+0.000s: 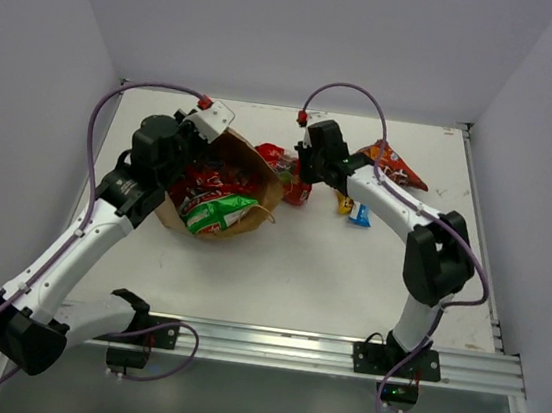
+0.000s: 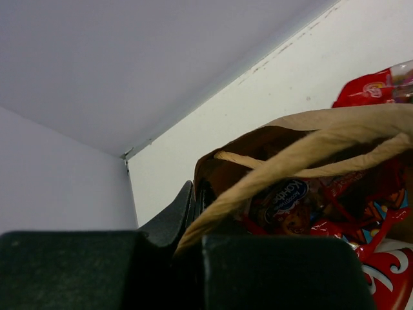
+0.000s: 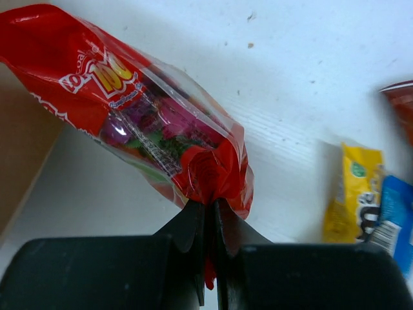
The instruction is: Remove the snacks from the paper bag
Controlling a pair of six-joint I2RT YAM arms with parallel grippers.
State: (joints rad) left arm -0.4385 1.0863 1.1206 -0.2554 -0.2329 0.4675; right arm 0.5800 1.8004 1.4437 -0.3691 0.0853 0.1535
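- The paper bag [image 1: 250, 175] stands upright on the counter [image 1: 348, 276], left of centre and nearer the far edge, with its mouth open upward.
- The left gripper [image 2: 197, 208] is pinched tight on the bag's rim, where a twisted paper handle [image 2: 310, 152] comes out from between the fingers.
- Snacks fill the bag's mouth. There is a green-and-white packet [image 1: 217, 211] at the lip, red packets [image 1: 198, 182] behind it, and a red one with a blue logo [image 2: 284, 197].
- The right gripper [image 3: 210, 218] sits just right of the bag. Its jaws are almost closed on the crimped end of a red candy packet [image 3: 122, 103] with a clear window. The packet is outside the bag, above the counter.
- A small yellow packet [image 1: 354, 211] and a small blue one lie on the counter right of that gripper, past the centre.
- An orange-red packet [image 1: 392, 165] lies toward the far-right corner, partly under the right arm.
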